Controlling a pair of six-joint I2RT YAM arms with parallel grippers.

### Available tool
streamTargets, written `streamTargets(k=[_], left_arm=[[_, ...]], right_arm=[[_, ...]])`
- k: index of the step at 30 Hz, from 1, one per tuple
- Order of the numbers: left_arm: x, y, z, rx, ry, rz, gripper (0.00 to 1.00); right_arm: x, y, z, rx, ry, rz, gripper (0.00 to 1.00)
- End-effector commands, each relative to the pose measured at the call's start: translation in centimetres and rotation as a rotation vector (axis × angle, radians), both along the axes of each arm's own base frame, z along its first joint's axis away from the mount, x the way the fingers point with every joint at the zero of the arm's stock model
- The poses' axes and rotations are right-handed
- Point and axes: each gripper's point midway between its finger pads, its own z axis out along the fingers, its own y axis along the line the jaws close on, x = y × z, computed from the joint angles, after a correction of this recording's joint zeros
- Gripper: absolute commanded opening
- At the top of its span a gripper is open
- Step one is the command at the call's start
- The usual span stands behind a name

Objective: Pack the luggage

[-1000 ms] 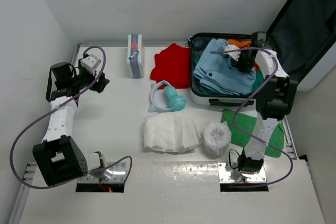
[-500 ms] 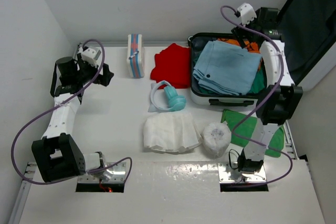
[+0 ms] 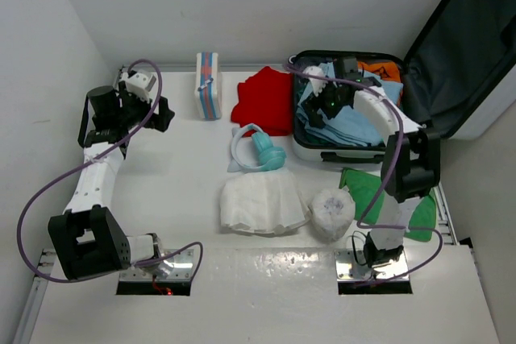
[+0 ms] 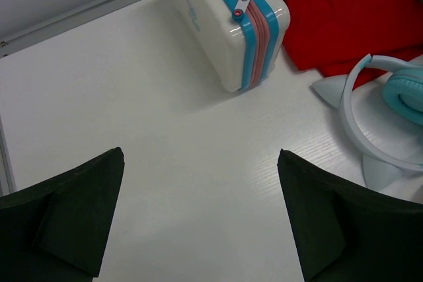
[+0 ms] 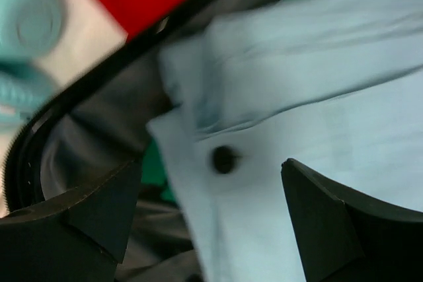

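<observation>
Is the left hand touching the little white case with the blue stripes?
Apart. Left wrist view shows bare table between the left hand and the case.

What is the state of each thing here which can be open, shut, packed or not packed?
luggage: open, lid raised, clothes inside.
blue shirt: inside the luggage, folded.
small striped case: zipped shut, on the table.
red cloth: on the table, not packed.
headphones: on the table, not packed.
left gripper: open, empty.
right gripper: open, over the blue shirt.

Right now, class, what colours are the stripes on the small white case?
The small white case has blue stripes flanking pink; best seen in left wrist view.
</observation>
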Motion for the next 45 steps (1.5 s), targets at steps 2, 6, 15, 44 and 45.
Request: streamTargets(k=[2,6,15,44,45], left_arm=[[-0.1,-0.4,0.9,0.017,-0.024,-0.013,0.99],[-0.3,-0.4,1.1,0.025,-0.027,-0.016,0.99],[-0.5,-0.1,0.2,0.036,-0.010,-0.001,0.99],[0.1,-1.9,-0.1,-0.016,0.024,-0.056,0.99],[0.1,-1.9,-0.1,-0.016,0.024,-0.056,0.99]], right_arm=[[0.4,0.9,-2.4,-0.027,-0.010,0.034,0.85],[1.1,1.2,-4.9,-0.045,-0.014,0.043,0.88],[3.8,2.0,-5.4,-0.061,-0.235,-0.025,0.77],[-9.6,1.7,-2.8,0.133,0.175,0.559,0.00],[-10.4,1.6,-2.9,0.132,0.215,0.567,0.00]])
